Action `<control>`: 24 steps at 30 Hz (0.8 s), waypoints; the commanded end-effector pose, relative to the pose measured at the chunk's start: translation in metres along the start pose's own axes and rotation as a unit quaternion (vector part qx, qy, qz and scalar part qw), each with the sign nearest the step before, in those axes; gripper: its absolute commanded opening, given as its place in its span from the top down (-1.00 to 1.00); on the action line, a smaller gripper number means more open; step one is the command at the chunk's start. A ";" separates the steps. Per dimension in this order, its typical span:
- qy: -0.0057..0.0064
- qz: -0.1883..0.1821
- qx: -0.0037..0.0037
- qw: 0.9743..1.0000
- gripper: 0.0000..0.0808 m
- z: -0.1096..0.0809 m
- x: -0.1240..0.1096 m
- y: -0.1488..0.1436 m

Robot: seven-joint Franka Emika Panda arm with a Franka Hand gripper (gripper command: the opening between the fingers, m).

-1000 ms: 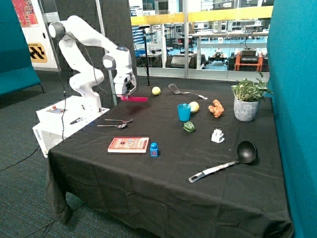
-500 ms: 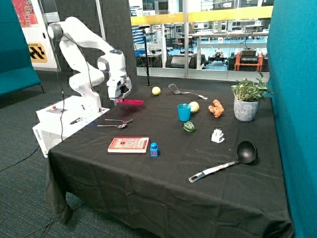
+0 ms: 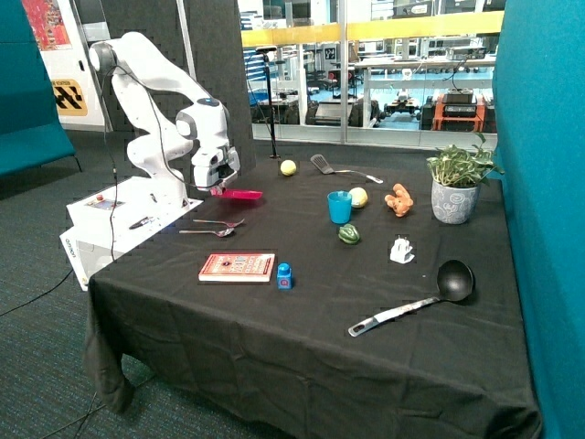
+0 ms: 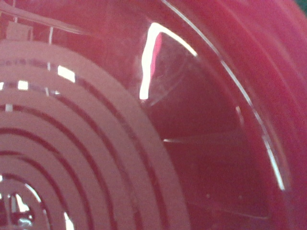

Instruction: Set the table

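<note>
Carrying the plate (image 3: 238, 194) above the table (image 3: 302, 357).
Our gripper (image 3: 218, 187) clamps its rim, keeping it level just behind the fork and spoon.

A flat red plastic plate (image 3: 238, 194) is held above the black-clothed table (image 3: 302, 366) at the gripper (image 3: 218, 187), near the far corner. Just in front of it, a metal fork and spoon are laid side by side on the cloth, and nearer the front edge a red rectangular book (image 3: 237, 267) is set with a small blue block (image 3: 284, 275) beside it. Towards the middle, a blue plastic cup (image 3: 339, 207) is placed. In the wrist view, the plate (image 4: 201, 120) is pressed close against the camera
</note>
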State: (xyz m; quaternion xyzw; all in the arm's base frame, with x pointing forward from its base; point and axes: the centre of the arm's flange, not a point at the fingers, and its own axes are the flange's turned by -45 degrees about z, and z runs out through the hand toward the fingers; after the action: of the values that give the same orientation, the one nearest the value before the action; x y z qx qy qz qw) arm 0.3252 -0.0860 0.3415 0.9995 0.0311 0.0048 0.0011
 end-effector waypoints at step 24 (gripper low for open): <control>-0.005 -0.012 0.001 1.000 1.00 0.027 0.003 -0.014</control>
State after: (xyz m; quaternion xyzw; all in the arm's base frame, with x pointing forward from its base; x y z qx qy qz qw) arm 0.3298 -0.0807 0.3228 0.9991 0.0429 -0.0022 -0.0007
